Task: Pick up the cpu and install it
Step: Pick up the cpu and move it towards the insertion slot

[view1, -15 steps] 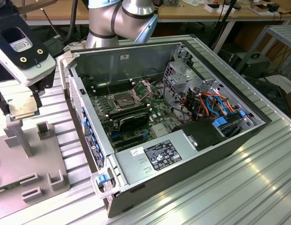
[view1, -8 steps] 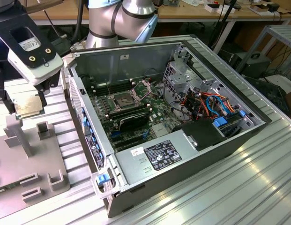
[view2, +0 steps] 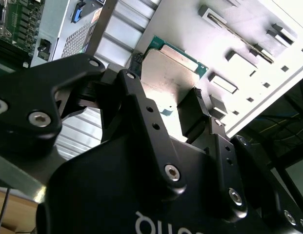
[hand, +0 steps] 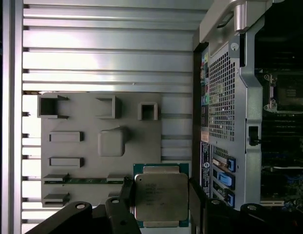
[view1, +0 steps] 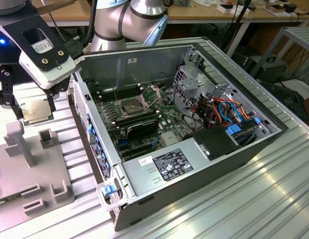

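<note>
I have the end effector [hand: 161, 201] clamped on the cpu [hand: 160, 187], one finger against each of two opposite edges, with the metal top facing up. Below it lies the grey holder plate [hand: 83, 117] on the ribbed table [view1: 244, 199]. The open computer case [view1: 194, 164] stands just beside it.

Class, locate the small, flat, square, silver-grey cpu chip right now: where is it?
On the exterior view's left, the silver-grey square cpu sits between the black gripper's fingers, over the edge of the grey fixture plate, beside the open computer case.
</note>
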Available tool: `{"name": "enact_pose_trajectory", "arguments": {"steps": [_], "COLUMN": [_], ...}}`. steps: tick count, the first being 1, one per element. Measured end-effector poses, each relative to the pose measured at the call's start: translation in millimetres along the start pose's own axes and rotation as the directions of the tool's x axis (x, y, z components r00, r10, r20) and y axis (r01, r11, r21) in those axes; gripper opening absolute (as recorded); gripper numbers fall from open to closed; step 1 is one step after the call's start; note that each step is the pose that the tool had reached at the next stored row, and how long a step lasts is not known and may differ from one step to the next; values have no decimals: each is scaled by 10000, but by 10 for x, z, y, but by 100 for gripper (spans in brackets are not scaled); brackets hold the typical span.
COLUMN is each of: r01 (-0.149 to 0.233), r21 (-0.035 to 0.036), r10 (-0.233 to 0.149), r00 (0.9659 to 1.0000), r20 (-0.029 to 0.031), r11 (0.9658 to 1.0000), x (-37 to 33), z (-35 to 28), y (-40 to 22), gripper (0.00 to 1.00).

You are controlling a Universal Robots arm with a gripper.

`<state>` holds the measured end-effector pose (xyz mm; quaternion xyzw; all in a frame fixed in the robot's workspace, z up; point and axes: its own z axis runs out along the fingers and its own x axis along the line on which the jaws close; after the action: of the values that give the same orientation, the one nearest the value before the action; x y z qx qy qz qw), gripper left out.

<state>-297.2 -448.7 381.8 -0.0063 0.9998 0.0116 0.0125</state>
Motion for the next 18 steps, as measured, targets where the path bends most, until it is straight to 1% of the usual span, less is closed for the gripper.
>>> {"name": "enact_pose_trajectory", "arguments": {"steps": [6, 18], "r01": [0, 0], "r21": [0, 2], "r10": [0, 0], "r00": [10000, 10000], "r20": [0, -3], "r11": [10000, 10000], "x": [-41, -54], "z": [1, -6], "y": [0, -1], "gripper": [55, 55]}}
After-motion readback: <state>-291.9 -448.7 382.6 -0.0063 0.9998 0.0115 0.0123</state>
